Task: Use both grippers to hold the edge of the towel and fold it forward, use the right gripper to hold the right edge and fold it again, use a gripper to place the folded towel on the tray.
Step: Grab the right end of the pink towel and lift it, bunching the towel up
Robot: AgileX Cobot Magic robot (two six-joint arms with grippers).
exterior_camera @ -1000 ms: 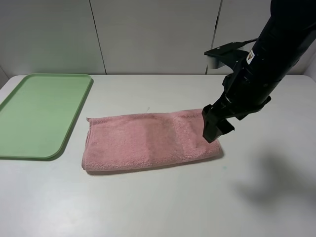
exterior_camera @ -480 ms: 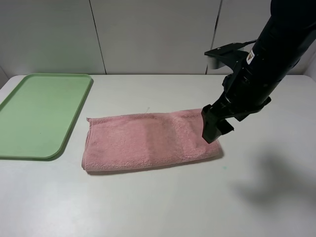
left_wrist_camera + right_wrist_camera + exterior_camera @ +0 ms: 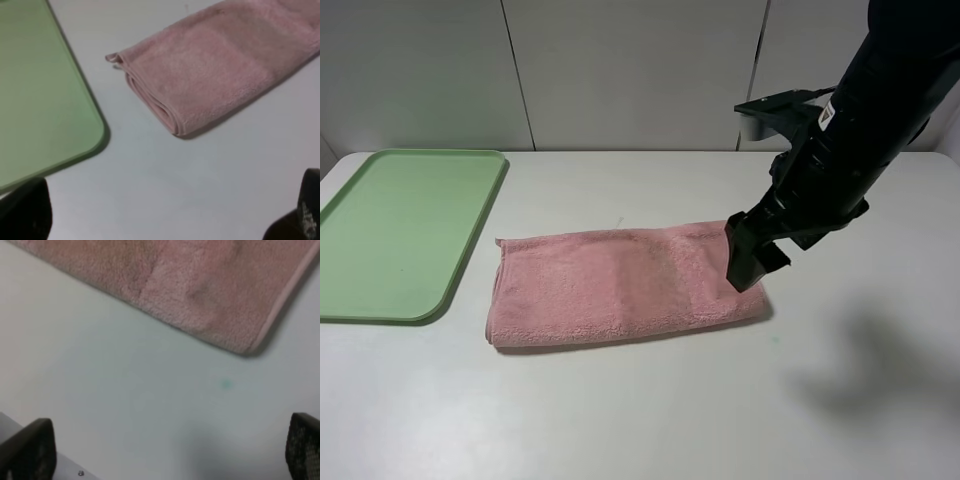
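The pink towel [image 3: 620,285] lies folded into a long strip on the white table, right of the empty green tray [image 3: 400,230]. My right gripper [image 3: 748,268] hangs just above the towel's right end, open and empty. In the right wrist view the towel's corner [image 3: 200,290] lies ahead of the right gripper [image 3: 167,452], whose fingers [image 3: 30,452] are wide apart. The left arm is out of the exterior view. In the left wrist view the left gripper [image 3: 165,217] is open and empty, back from the towel's left folded end [image 3: 165,90] and the tray's corner [image 3: 40,100].
The white table [image 3: 650,420] stretches in front of the towel and to its right. A grey panelled wall [image 3: 630,70] stands behind the table. A small green speck [image 3: 226,384] marks the table near the towel's corner.
My right gripper has shifted very slightly to the left over the towel's right end. The towel and tray have not moved.
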